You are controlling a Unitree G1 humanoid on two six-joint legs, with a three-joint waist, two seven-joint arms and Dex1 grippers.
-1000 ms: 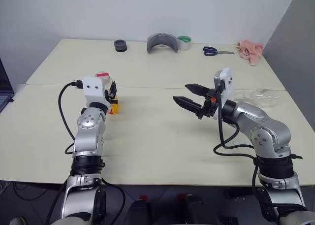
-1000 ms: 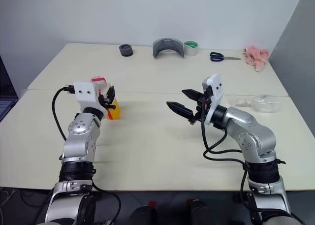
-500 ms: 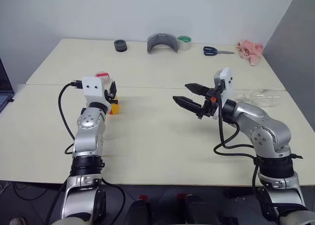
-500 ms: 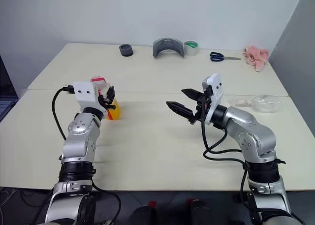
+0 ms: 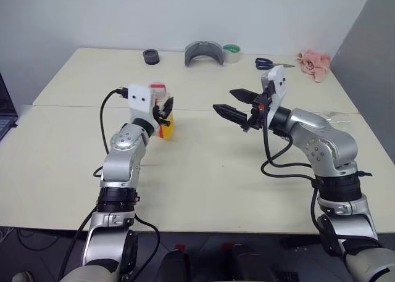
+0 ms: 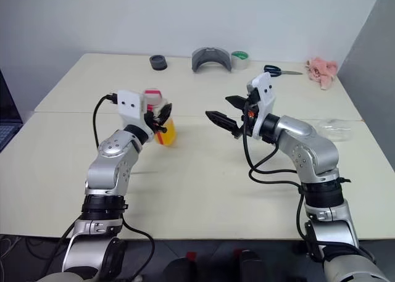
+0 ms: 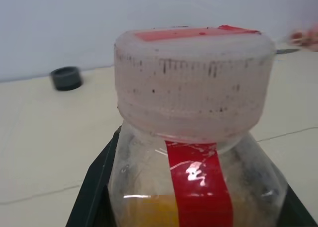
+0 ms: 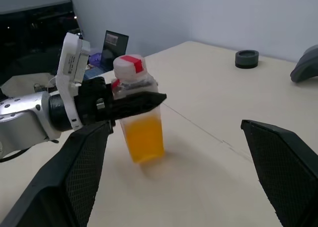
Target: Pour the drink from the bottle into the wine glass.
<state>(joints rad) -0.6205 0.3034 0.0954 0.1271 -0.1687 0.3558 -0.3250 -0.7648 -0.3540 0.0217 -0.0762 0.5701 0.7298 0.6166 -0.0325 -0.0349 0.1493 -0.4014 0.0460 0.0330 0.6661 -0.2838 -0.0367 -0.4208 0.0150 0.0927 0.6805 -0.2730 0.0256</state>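
Observation:
The bottle (image 5: 165, 123) is small and clear, with a red-and-white cap (image 7: 193, 80) and a red label strip. The orange drink (image 8: 144, 132) fills its lower half. My left gripper (image 5: 164, 111) is shut on the bottle's shoulder and holds it slightly tilted, low over the table left of centre. My right gripper (image 5: 224, 100) hangs open and empty to the right of the bottle, pointing at it with a gap between them. The wine glass (image 6: 336, 129) lies on its side near the table's right edge, partly behind my right arm.
Along the far edge of the table lie a black tape roll (image 5: 150, 57), a grey curved piece (image 5: 202, 52), a green tape roll (image 5: 231, 52), scissors (image 5: 271, 63) and a pink cloth (image 5: 313, 64). A seam (image 5: 80, 107) crosses the tabletop.
My left gripper has carried the bottle to the right, toward the table's middle, and a little up. My right gripper has risen slightly and stayed open.

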